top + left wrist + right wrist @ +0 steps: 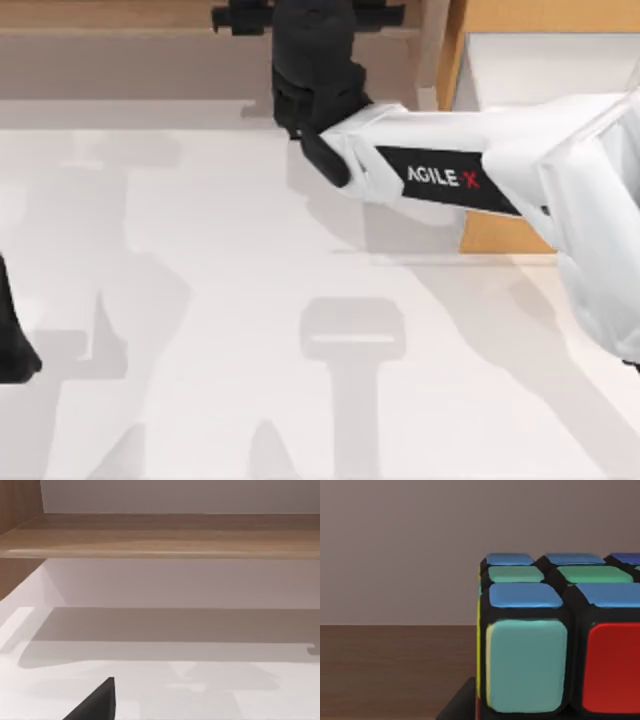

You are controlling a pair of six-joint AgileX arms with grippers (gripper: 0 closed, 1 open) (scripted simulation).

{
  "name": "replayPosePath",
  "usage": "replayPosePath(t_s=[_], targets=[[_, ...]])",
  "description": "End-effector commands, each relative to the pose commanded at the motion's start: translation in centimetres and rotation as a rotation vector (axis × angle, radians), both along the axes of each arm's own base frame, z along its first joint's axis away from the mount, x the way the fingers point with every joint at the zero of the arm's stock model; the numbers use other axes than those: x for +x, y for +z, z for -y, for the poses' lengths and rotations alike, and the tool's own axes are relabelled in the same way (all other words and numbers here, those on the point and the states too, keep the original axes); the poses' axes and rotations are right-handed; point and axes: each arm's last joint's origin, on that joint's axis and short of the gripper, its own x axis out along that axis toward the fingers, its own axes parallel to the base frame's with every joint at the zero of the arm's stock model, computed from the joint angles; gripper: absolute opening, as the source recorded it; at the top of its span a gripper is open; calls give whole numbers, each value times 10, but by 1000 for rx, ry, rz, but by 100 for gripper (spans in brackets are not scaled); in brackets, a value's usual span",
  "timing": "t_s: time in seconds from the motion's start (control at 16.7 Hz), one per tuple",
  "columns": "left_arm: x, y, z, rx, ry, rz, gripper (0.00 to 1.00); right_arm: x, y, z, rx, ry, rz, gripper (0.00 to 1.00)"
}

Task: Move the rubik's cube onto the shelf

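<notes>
The rubik's cube (545,645) is close up in the right wrist view, showing blue, green, teal and red stickers on a black grid, just over the brown wood of the shelf (395,670). A black finger (457,705) of my right gripper (310,15) lies against the cube's lower side. From above, the right arm reaches to the shelf board (120,14) at the table's far edge and hides the cube. My left gripper (14,345) is parked at the left edge. One of its fingertips (97,702) points toward the shelf (165,535).
An orange-wood cabinet (500,235) with a white inside (540,70) stands at the far right, partly under the right arm. Below the shelf board is a grey-brown recess (130,65). The white tabletop (200,300) stretches across the front.
</notes>
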Motion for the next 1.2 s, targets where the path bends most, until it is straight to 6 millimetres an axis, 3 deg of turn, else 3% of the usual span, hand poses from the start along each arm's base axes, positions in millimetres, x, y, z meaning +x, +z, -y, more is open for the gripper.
replayPosePath(t_s=[0.3, 0.36, 0.96, 1.2], targets=[[0, 0, 0, 0, 0, 0, 100, 0, 0, 0, 0, 0, 0, 98], [0, 0, 0, 0, 0, 0, 100, 0, 0, 0, 0, 0, 0, 100], [0, 0, 0, 0, 0, 0, 100, -4, 0, -3, -7, 8, 3, 100], [0, 0, 0, 0, 0, 0, 100, -35, 4, -10, -108, 52, 58, 100]])
